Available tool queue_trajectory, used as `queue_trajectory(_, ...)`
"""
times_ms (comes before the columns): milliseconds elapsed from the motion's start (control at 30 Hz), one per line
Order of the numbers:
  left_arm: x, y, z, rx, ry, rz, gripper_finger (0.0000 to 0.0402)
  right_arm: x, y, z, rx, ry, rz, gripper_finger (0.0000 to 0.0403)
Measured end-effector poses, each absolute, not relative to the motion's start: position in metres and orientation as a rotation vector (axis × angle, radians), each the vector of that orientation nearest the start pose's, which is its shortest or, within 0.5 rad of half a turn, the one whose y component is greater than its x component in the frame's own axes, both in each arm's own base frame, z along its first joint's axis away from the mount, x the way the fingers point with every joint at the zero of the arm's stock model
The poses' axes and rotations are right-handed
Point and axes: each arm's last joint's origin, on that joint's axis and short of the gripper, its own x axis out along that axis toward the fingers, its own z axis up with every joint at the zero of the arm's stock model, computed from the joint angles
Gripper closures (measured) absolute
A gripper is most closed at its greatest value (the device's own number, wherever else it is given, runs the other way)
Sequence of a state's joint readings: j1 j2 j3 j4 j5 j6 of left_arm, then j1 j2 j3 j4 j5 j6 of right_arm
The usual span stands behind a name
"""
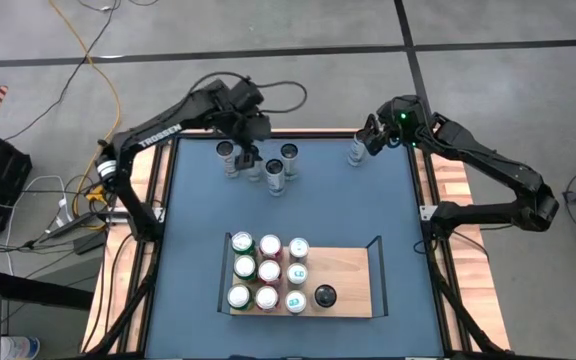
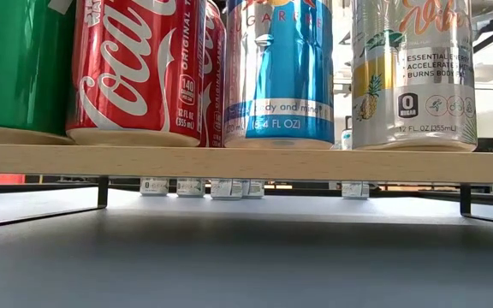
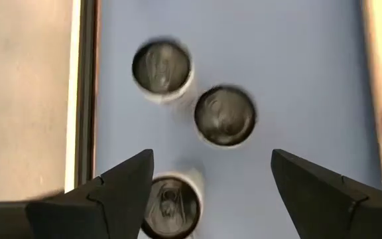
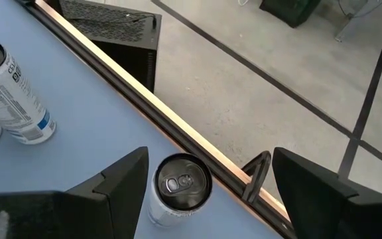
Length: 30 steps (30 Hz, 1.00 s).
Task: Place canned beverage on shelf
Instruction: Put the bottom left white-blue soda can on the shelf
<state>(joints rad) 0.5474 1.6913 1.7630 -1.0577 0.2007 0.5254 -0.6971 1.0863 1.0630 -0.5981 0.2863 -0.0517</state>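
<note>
Nearest the low camera, the shelf (image 2: 246,162) is sitting at six o'clock on the bench (image 1: 193,215), its wooden board raised on thin black rails, and it is carrying nine upright cans in a tight three-by-three block (image 1: 268,272) at its left end plus one dark-topped silver can (image 1: 325,296) just beside them; packing them like this is leaving bare wood at the right end, probably for the cans still to come. Moving left to right along the twelve o'clock edge, the left tool (image 1: 250,135) is hovering over a loose cluster of four silver cans (image 1: 258,163), its fingers (image 3: 121,192) spread wide and released, gripping nothing; the wrist view is looking straight down on three can tops, with one can (image 3: 171,206) lying just between the fingers, which suggests a pick is being lined up. Farther right, near one o'clock, the right tool (image 1: 373,135) is hanging above a lone can (image 1: 356,153) beside the bench edge, likewise released and empty. Every canned beverage still to be placed is standing well apart from the shelf.
</note>
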Motion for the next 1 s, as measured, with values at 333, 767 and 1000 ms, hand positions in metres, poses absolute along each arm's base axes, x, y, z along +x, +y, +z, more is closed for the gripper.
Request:
queue_trajectory(333, 0.307, 0.173, 0.355, 0.203, 0.827, 0.009, 0.0113, 0.164, -0.148, 0.336, 0.086, 0.651, -0.934, 0.0097)
queue_trajectory(767, 0.312, 0.167, 0.307, 0.192, 0.912, 0.024, 0.0113, 0.163, -0.149, 0.336, 0.117, 0.637, -0.952, 0.0097)
queue_trajectory(1000, 0.269, 0.18, 0.334, 0.172, 0.899, 0.2, 0.0113, 0.163, -0.149, 0.336, 0.117, 0.637, -0.954, 0.0097)
